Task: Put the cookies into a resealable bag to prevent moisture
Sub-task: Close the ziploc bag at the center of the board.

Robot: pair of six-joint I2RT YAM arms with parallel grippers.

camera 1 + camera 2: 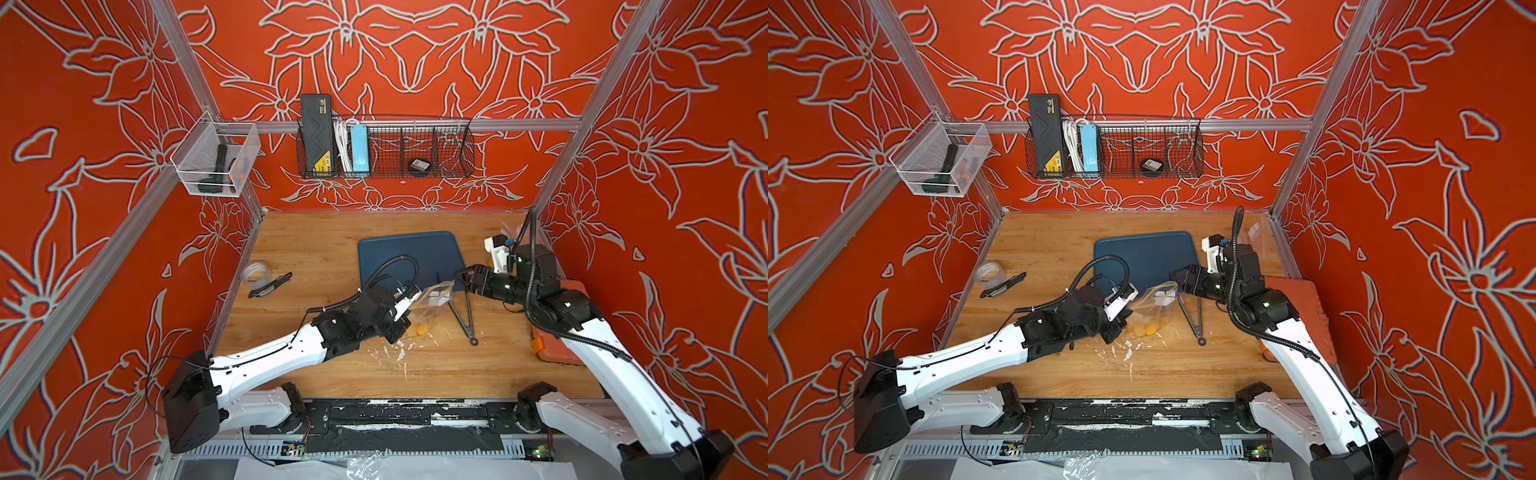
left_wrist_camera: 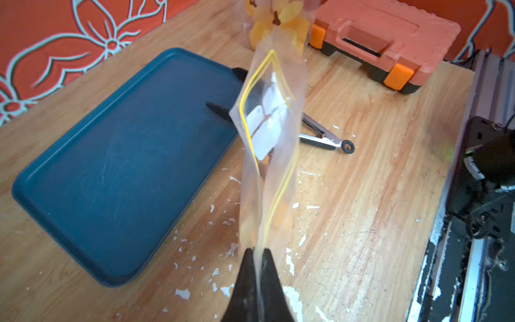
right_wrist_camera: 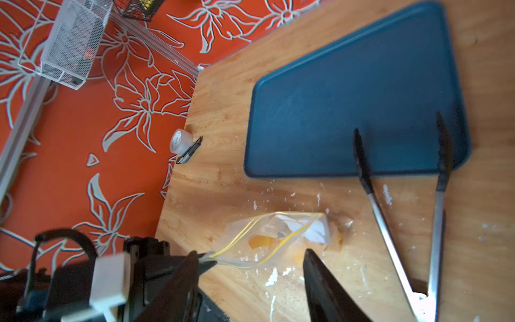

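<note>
In both top views the left arm [image 1: 266, 361] reaches from lower left to centre frame, the left tool [image 2: 257, 255] pinched tight on the bag [image 2: 273, 167]. The right arm [image 1: 623, 382] bends in from lower right, the right tool [image 3: 250, 251] with jaws spread.

- Both top views: high above, distant, looking steeply down on the blue tray [image 1: 411, 253].
- Both wrist views: close beside the tray, sharing it, the tongs [image 2: 320, 138] and the resealable bag [image 2: 270, 172].
</note>
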